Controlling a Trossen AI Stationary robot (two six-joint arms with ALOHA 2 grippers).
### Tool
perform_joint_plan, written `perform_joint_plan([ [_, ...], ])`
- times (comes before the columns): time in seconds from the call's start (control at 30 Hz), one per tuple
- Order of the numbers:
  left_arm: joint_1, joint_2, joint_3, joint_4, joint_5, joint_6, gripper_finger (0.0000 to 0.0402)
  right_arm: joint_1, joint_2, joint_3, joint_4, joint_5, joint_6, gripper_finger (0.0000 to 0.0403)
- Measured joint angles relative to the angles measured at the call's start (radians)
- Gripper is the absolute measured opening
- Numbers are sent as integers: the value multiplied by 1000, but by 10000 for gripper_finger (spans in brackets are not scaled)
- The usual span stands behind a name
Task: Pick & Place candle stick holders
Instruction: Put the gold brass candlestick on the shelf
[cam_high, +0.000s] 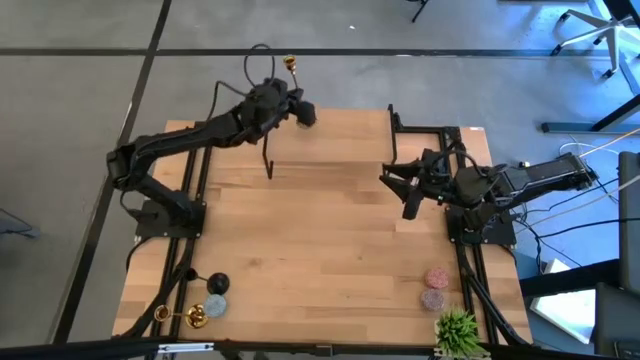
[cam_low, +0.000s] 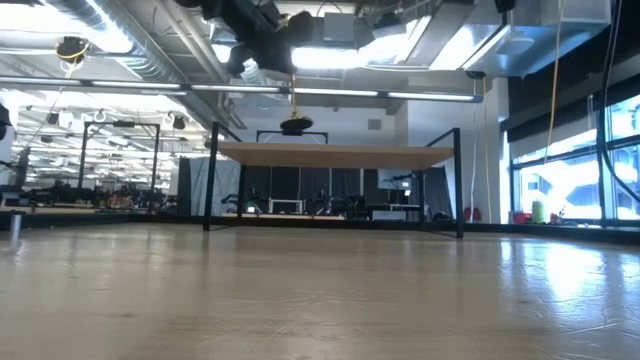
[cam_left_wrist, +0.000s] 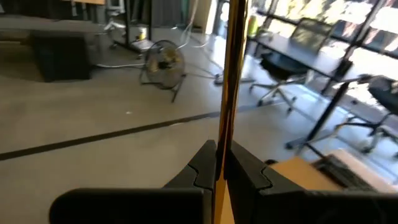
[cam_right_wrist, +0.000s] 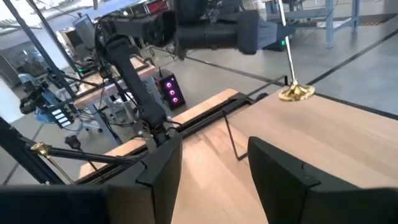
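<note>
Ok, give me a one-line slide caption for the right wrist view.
Left hand holds a gold candlestick by its stem above the table's far edge; right hand waits open.

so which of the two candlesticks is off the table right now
The candlestick clamped in the left tool, hanging above the table's far edge. The other candlestick lies on its side at the near left corner, beside the round pads.

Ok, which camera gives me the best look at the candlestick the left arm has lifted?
The right wrist view: the candlestick shows stem and flared base, hanging above the table from the left gripper. The low view shows stem and base backlit, the left wrist view only the stem between shut fingers, and the high view just the gold tip.
</note>
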Motion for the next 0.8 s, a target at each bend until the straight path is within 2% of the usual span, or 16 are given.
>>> perform_joint_plan([
  [0.1, 32, 50, 76, -96, -20, 10, 12, 0, -2, 0, -12, 1, -13, 188],
  [0.3, 58, 132, 148, -145, -21, 17, 12, 0, -4, 0, -24, 2, -34, 188],
  [0.53, 70, 142, 152, -174, -101, 24, 12, 13, -6, 0, -41, 15, -34, 188],
  [0.8, 104, 137, 152, -230, -115, 8, 12, 14, -6, 0, -67, 27, -33, 188],
])
